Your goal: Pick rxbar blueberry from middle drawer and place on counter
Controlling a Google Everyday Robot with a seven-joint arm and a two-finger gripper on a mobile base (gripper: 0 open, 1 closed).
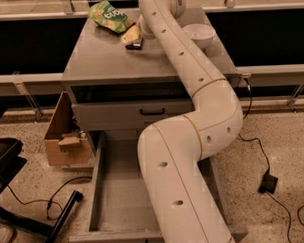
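The rxbar blueberry, a small dark flat bar, lies on the counter near its back middle. My gripper is at the far end of the arm, right above and against the bar's back edge, and is mostly hidden behind the arm. The middle drawer is pulled wide open below. The grey floor that shows is bare, and the arm covers its right half.
A green crinkly snack bag lies at the counter's back left. A white bowl stands at the back right. The shallower drawer front is shut. A cardboard box, a black stand and floor cables flank the cabinet.
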